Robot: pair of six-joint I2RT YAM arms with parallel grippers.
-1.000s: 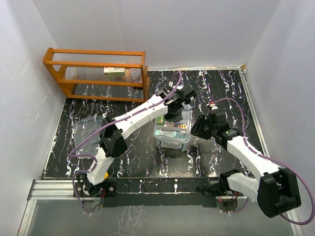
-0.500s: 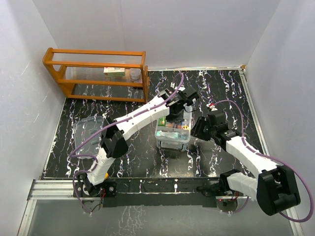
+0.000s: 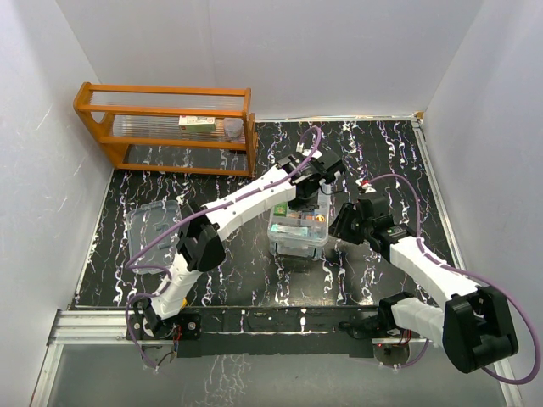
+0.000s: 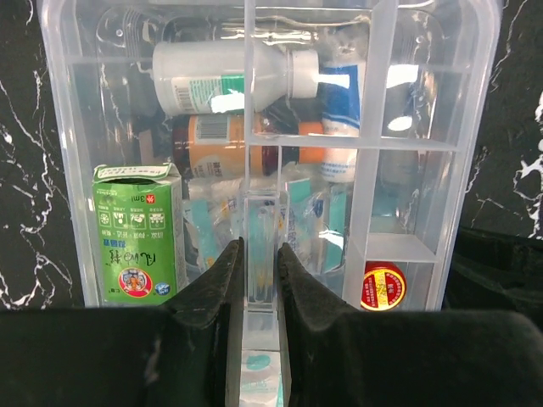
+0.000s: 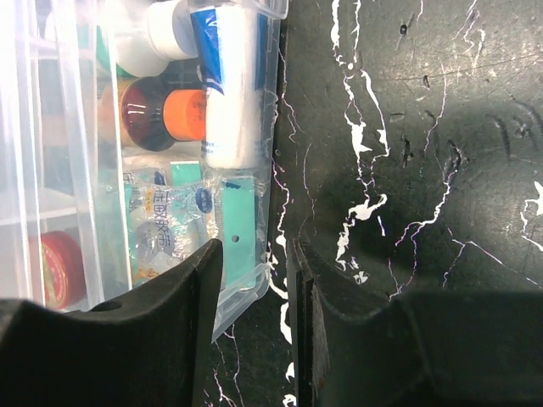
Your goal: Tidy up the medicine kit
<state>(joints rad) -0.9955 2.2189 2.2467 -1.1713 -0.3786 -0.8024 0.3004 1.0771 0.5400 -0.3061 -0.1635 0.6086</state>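
Note:
The medicine kit (image 3: pixel 296 245) is a clear plastic box in the middle of the table. Its clear divided tray insert (image 4: pixel 373 170) sits on top of it. Under the tray lie a white bottle (image 4: pixel 229 78), a brown bottle (image 4: pixel 212 136), a green carton (image 4: pixel 136 233), a blue-and-white tube (image 5: pixel 233 93) and a red tin (image 4: pixel 383 287). My left gripper (image 4: pixel 261 250) is shut on the tray's middle divider from above (image 3: pixel 303 197). My right gripper (image 5: pixel 254 246) is open astride the box's right wall at a rounded corner (image 3: pixel 339 222), one finger over a packet (image 5: pixel 170 220) and one outside. The flat clear lid (image 3: pixel 153 222) lies on the table at the left.
An orange wooden rack (image 3: pixel 165 127) stands at the back left with a small carton (image 3: pixel 197 122) and a small jar (image 3: pixel 232 127) on its shelf. White walls close in the black marbled table (image 3: pixel 382 144) on three sides.
My left wrist has drifted slightly right over the kit. The right gripper has edged a little toward the near side. Neither gripper's opening has changed.

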